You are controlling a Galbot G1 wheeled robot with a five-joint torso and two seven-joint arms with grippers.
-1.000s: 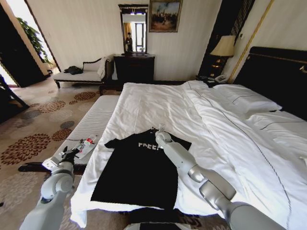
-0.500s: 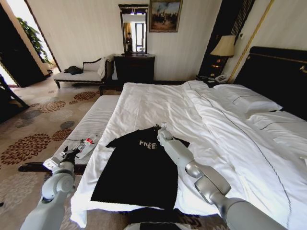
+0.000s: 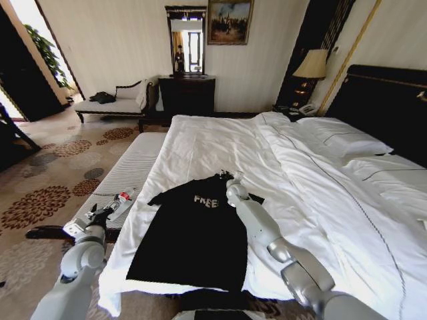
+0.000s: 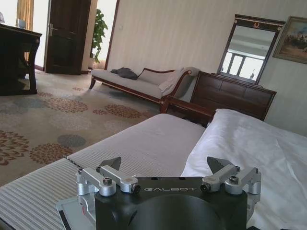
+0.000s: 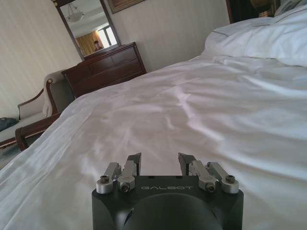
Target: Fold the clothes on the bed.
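- Head view: right claw (image 3: 233,177) at T-shirt (image 3: 193,233) collar on bed (image 3: 347,200), jaws apart, nothing gripped.
- Left claw (image 3: 90,219) idles apart over bench (image 3: 127,175).
- Step: probably the first fold; the next move calls for pinching fabric.

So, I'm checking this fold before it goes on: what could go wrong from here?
The right gripper hovers open at the T-shirt's collar edge, over white duvet; closing there might pinch bedding with the shirt. The shirt's hem lies near the bed's foot edge, so a pull that way could drag it off. The left gripper waits open above the striped bench, beside a small bottle it might knock.
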